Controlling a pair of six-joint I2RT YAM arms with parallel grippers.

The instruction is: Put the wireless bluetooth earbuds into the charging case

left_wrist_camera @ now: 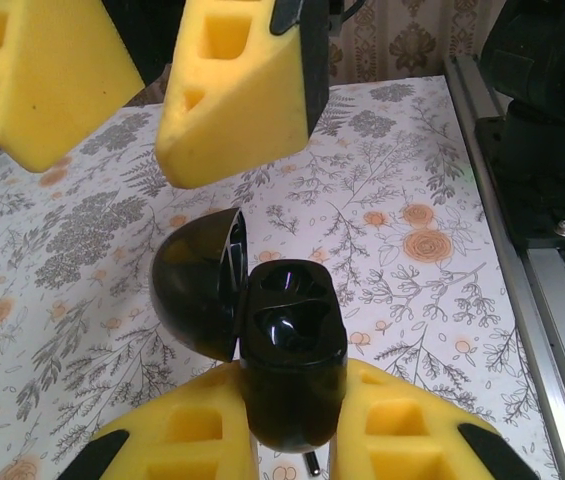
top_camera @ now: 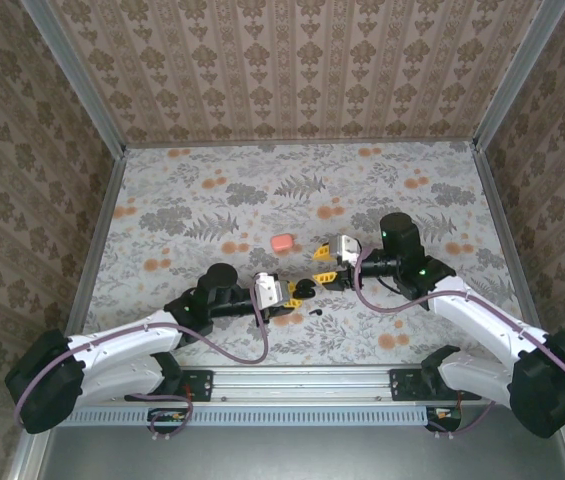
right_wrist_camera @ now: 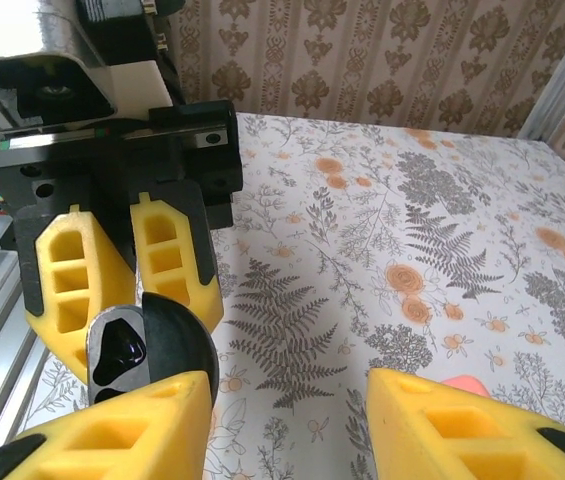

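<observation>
the left gripper (top_camera: 292,292) sits just left of the middle of the top view, and its yellow fingers (left_wrist_camera: 197,430) are closed narrow on the base of the black charging case (left_wrist_camera: 292,360), one pad pressing each side. in the left wrist view the case stands at lower centre with its lid (left_wrist_camera: 194,298) swung open to the left, and two glossy dark wells show in the top of the body; whether anything sits in them cannot be told. the right gripper (top_camera: 324,265) is just up and to the right of the case in the top view, spread wide and holding nothing. from the right wrist camera its two yellow fingers (right_wrist_camera: 112,435) fill the bottom corners with a broad gap between them, and the case (right_wrist_camera: 147,345) appears at lower left, pinched by the left gripper (right_wrist_camera: 127,300) in front of its black mount. from the left wrist camera the right gripper's fingers (left_wrist_camera: 242,95) hang in the upper left of the frame, above the open lid and apart from it. a tiny black earbud (top_camera: 319,313) lies on the flowered table (top_camera: 212,190) just below and to the right of the held case, near the bottom edge of the cloth. a salmon-pink object (top_camera: 282,243) rests on the table above the left gripper, near the centre and apart from both grippers; a sliver of it shows at the lower right of the right wrist view (right_wrist_camera: 459,381), and what it is cannot be told.
</observation>
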